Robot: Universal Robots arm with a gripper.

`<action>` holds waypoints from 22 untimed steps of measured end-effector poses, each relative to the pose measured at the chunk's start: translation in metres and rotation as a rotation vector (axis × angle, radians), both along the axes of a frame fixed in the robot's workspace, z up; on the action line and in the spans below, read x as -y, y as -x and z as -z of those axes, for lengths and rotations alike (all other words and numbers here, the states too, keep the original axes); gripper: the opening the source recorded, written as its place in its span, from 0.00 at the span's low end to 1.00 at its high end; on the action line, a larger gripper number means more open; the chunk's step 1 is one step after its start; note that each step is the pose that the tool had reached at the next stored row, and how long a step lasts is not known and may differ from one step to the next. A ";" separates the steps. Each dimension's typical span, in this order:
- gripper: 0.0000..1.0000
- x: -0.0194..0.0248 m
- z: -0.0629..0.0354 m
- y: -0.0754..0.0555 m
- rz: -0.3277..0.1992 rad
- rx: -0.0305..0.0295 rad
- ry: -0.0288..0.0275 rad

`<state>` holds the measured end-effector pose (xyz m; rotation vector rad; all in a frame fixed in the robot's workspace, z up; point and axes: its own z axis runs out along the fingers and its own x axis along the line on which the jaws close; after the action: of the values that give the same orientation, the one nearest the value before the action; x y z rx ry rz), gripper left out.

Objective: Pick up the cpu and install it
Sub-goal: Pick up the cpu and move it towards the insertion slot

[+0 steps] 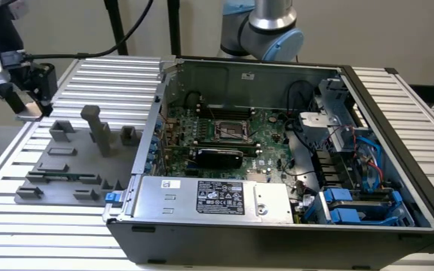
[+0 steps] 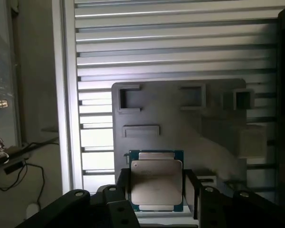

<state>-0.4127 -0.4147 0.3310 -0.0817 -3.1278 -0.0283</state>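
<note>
The cpu (image 2: 156, 178), a flat square chip with a silvery top and a green rim, sits between my gripper's (image 2: 156, 192) two black fingers (image 2: 121, 187), which press on its opposite sides. It hangs well above the grey fixture plate (image 2: 180, 123). In the exterior view, my gripper (image 1: 22, 107) is at the far left, above the fixture plate (image 1: 66, 164). The motherboard's dark square socket (image 1: 228, 132) lies open inside the computer case (image 1: 277, 226), away to the exterior view's right.
Grey blocks and a tall post (image 1: 96, 127) stand on the fixture plate. The open case has high walls, a power supply (image 1: 217, 197) at the front, and cables and blue drive bays (image 1: 360, 206) on the exterior view's right. The arm's base (image 1: 266, 28) stands behind the case.
</note>
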 end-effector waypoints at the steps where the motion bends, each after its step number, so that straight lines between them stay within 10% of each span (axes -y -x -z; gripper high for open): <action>1: 0.55 0.0000 -0.0046 -0.004 0.000 -0.0003 -0.0001; 22: 0.55 0.0000 -0.0861 -0.099 -0.001 -0.0240 -0.0002</action>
<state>-0.3141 -0.4147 0.4171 -0.0793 -3.1038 -0.0273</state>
